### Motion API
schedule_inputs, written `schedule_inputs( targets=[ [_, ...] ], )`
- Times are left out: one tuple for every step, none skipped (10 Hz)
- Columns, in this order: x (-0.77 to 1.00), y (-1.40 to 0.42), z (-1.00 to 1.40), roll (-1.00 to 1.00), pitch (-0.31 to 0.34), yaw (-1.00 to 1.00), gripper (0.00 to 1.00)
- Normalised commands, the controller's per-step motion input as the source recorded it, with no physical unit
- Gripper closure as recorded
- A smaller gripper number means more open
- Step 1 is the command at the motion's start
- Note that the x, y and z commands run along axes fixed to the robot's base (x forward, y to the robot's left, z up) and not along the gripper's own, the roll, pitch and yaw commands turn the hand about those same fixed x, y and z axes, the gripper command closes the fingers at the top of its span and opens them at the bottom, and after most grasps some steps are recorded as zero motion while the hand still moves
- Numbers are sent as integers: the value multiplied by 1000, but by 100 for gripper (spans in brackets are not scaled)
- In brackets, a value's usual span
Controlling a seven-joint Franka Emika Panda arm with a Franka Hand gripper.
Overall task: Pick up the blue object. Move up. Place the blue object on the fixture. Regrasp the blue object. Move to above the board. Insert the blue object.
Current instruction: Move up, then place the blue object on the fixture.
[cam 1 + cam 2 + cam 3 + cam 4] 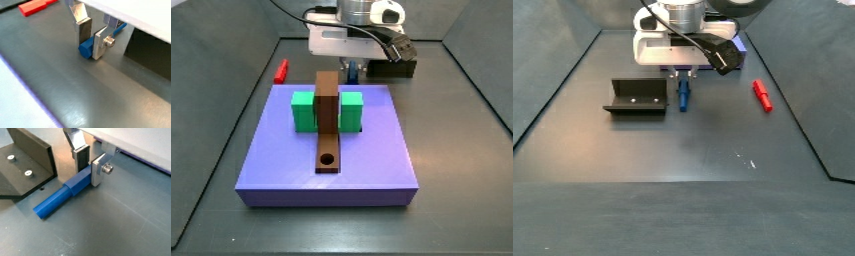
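Observation:
The blue object [60, 200] lies flat on the grey floor beside the fixture [27, 163]. It also shows in a side view [683, 95] and in a wrist view [85, 49]. My gripper [90, 174] is down at the floor with its silver fingers on either side of the peg's thick end, and the jaws look closed on it. The gripper also shows in both side views [681, 72] [350, 65]. The fixture [636, 97] stands just beside the peg. The board [325, 150], with green blocks and a brown bar, lies apart from the gripper.
A red peg [762, 94] lies on the floor on the far side of the blue object from the fixture; it also shows in a wrist view [35, 6]. Dark enclosure walls ring the floor.

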Motion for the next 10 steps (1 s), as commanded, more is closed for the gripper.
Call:
schedule_inputs(
  targets=[
    [0,0,833,0,0,0,100],
    [-63,88,847,20,14,11,100],
    [-114,98,775,20,39,9,100],
    [-110,53,515,-17,13,1,100],
    [-41,33,167,-60,-1,0,100],
    [0,26,0,0,0,-23,100],
    [523,211,286,-991,-140,-309,100],
    [717,100,400,-1000,-174,-383,100],
    [729,100,426,-1000,-174,-366,100],
    [746,97,443,-1000,-169,-351,100]
  ],
)
